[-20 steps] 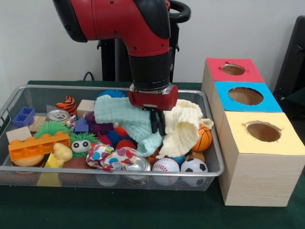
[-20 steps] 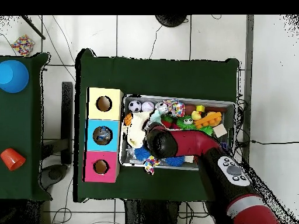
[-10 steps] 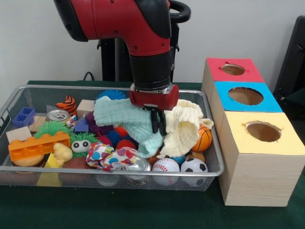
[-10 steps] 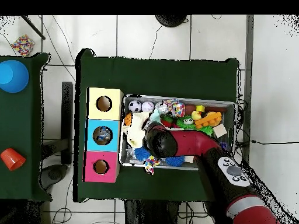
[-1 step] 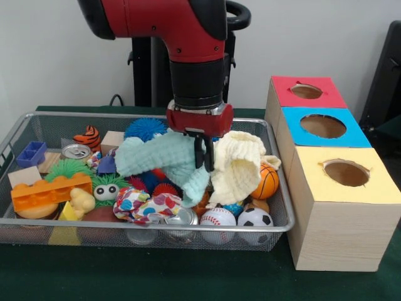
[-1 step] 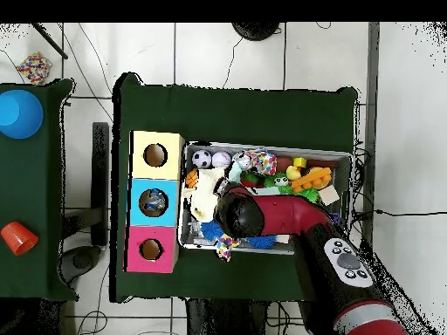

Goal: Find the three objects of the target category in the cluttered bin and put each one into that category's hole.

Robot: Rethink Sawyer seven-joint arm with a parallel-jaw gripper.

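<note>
Red and black arm's gripper (image 5: 204, 157) closed on mint-green knitted cloth (image 5: 161, 162), cloth lifted over centre of wire mesh bin (image 5: 37, 122), cream knitted cloth (image 5: 237, 164) just beside, three-hole wooden box (image 5: 326, 207) on green surface (image 5: 156, 276).

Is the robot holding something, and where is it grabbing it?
Yes. Its gripper is shut on the light teal waffle-knit cloth, pinching it near its upper right edge.

Even, soft indoor light fills both views with no hard glare, only faint shadow lying under the silver wire-mesh bin (image 5: 279, 188) and beneath the red and black arm's gripper (image 5: 204, 157), whose fingers look slightly soft-edged against the pale knitted cloths beside them.
</note>
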